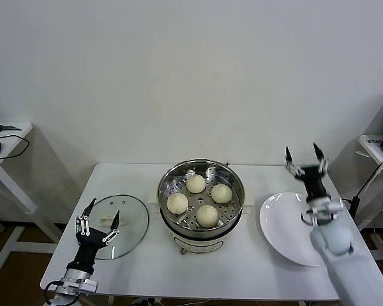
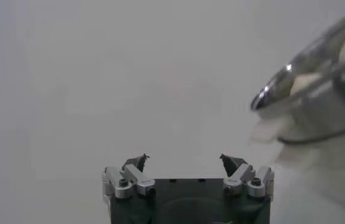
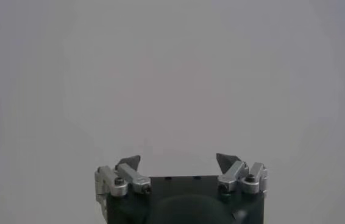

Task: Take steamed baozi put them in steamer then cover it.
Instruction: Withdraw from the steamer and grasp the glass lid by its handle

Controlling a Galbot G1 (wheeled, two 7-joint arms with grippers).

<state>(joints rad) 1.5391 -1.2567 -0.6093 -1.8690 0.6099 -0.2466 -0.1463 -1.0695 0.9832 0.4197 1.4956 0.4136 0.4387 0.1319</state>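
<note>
Four steamed baozi [image 1: 200, 199] sit in a loose ring on the perforated floor of the steamer [image 1: 201, 193], a shiny steel basket atop a cream-white pot base at the centre of the white tabletop [image 1: 140, 261]. The basket stands uncovered. Its cover [image 1: 119, 225], a clear glass lid with a metal rim, lies flat on the tabletop just to the robot's left of the steamer. The left tool [image 1: 99, 217] hovers over the near left part of that lid, fingers spread wide and holding nothing; in the left wrist view the same tool [image 2: 186, 162] shows open tips, with the steamer's rim [image 2: 294, 67] and pale buns beyond. On the other side, a white plate [image 1: 284, 228] rests bare to the right of the steamer. The right tool [image 1: 304, 155] is raised above the plate's far edge, pointing upward, fingers parted and empty, as the right wrist view [image 3: 178, 161] confirms against a blank wall.
</note>
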